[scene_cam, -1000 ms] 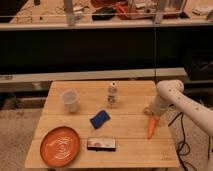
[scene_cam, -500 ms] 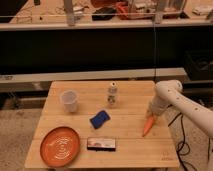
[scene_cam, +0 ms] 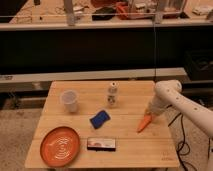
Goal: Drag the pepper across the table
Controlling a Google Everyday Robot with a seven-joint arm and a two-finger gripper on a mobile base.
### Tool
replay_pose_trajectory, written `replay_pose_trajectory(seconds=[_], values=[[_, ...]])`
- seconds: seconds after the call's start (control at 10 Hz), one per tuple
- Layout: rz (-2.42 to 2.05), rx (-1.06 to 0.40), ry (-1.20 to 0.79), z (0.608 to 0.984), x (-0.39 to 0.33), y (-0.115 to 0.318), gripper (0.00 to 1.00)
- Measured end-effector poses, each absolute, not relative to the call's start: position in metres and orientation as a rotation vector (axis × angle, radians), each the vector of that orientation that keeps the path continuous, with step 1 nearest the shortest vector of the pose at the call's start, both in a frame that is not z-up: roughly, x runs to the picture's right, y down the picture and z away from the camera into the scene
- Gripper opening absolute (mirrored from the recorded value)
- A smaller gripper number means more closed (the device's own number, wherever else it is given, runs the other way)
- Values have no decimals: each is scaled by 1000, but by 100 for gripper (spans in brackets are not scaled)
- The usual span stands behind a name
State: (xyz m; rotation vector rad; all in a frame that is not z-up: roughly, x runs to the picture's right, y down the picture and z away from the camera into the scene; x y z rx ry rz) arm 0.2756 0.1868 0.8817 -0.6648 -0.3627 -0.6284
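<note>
Pepper (scene_cam: 144,123) has slid a touch left since half a second back, with the gripper (scene_cam: 150,113) down at its thick end near the right edge of the plank table (scene_cam: 125,152). Whether it is clamped, I cannot tell. Orange plate (scene_cam: 60,146) front-left, white cup (scene_cam: 69,101), small bottle (scene_cam: 113,94) and blue sponge (scene_cam: 99,119) mid-table. Dark shelving (scene_cam: 100,50) behind, cables (scene_cam: 181,145) on the floor to the right.

A robotics lab: cluttered metal-framed workbench (scene_cam: 100,22) behind, gripper (scene_cam: 151,114) over the table (scene_cam: 125,150) at right.
</note>
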Motion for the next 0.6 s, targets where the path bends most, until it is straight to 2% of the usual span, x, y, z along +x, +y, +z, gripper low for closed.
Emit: replay_pose_trajectory(seconds=[0.6], values=[[-653,-661,-364,882,258,188,0]])
